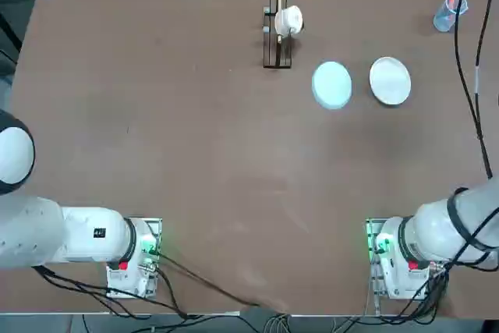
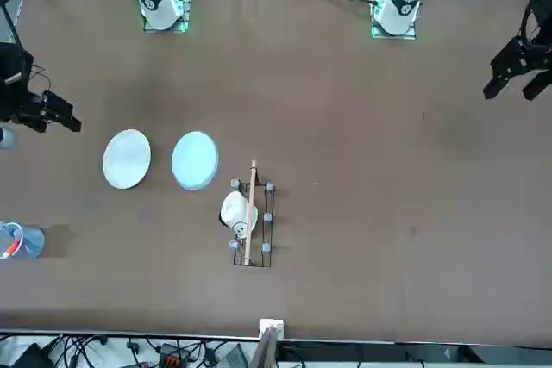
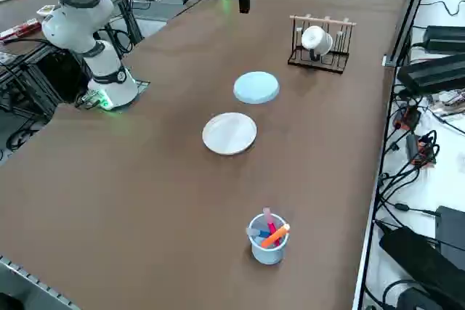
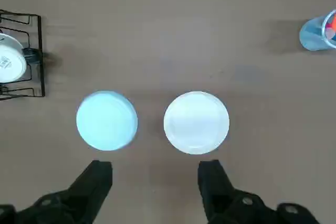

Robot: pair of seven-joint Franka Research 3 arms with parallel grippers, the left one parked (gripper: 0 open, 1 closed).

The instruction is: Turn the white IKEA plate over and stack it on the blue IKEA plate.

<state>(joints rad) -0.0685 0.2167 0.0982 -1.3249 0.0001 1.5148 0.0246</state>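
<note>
Across the whole work area, one broad brown table (image 1: 226, 161), matte; at its robot's-right side, one white right arm (image 1: 444, 228), mounted at the near edge; carried by it, one right gripper (image 4: 155, 172), black, hanging above the table and raised clear of the plates, its two fingers spread wide with nothing between them; one black wire rack (image 3: 341, 57), standing beyond and to the left of the plates, long axis running away from the robot, a pale wooden bar (image 2: 251, 213) along it, contents one white cup (image 3: 317, 40) lying tilted, its dark handle showing; one white plate (image 1: 390, 81), round and thus without a long axis, lying flat on the table to the right of the blue plate, shallow rim faintly visible, which face is up not certain; one blue plate (image 1: 331, 85), pale, round, of matching size, lying flat just beside the white one, the two apart, neither stacked, its upper face likewise not certain; one light-blue translucent cup (image 3: 268, 242), upright on the table, farther out and to the right of the white plate, mouth up, contents several markers (image 3: 275, 236), orange, pink and blue among them, leaning at differing angles against its rim
</note>
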